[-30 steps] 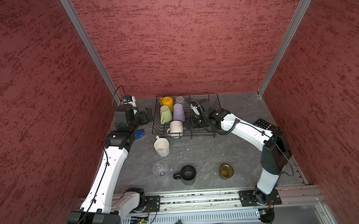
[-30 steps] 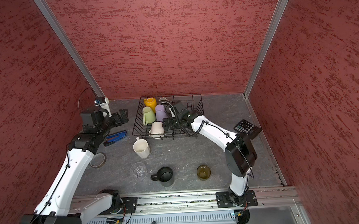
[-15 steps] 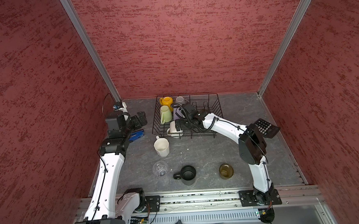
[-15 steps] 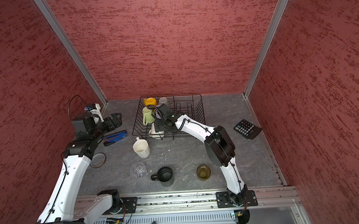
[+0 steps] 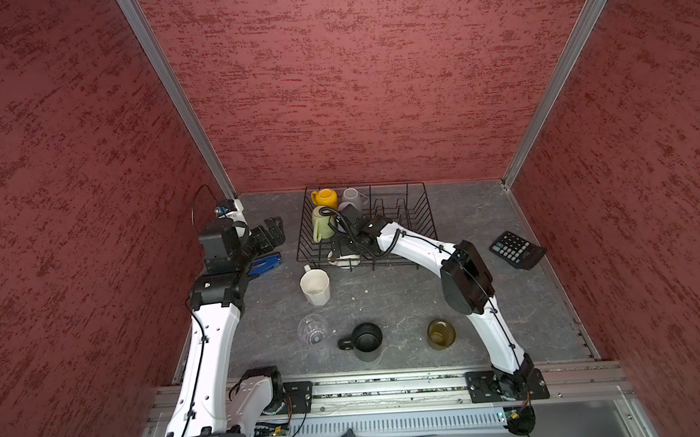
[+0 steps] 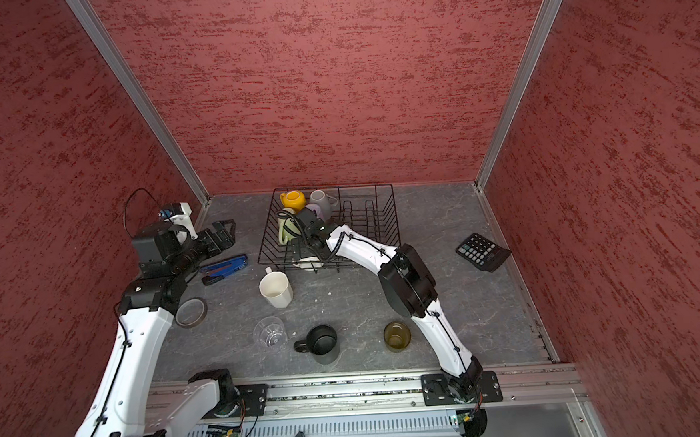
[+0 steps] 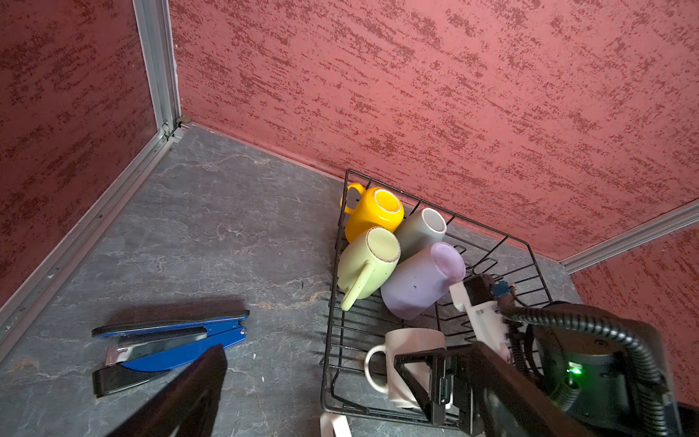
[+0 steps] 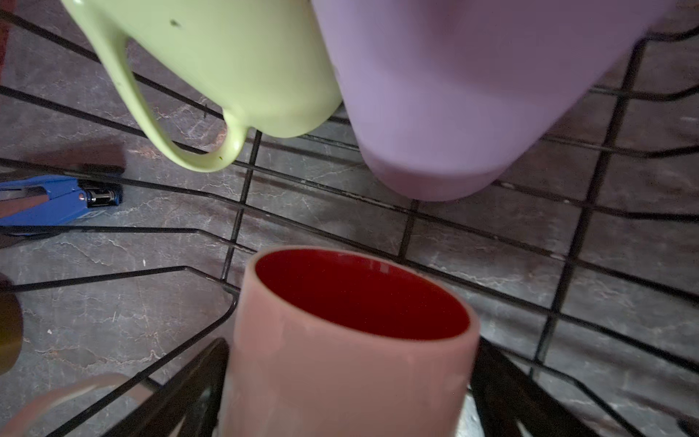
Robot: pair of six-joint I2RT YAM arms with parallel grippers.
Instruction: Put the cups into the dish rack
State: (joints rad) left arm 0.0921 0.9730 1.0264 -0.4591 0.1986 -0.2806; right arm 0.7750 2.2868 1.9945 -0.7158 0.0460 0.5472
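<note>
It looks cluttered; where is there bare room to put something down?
Bare: the table between dish rack and calculator, and the far corner beyond the blue tool. Crowded: the rack's end with the lilac tumbler, and between clear glass and black mug.

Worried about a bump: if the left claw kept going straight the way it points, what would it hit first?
Probably the near side wall of the dish rack, with the pale green mug just behind. The open left claw faces it with nothing between, though its height is hard to judge.
</note>
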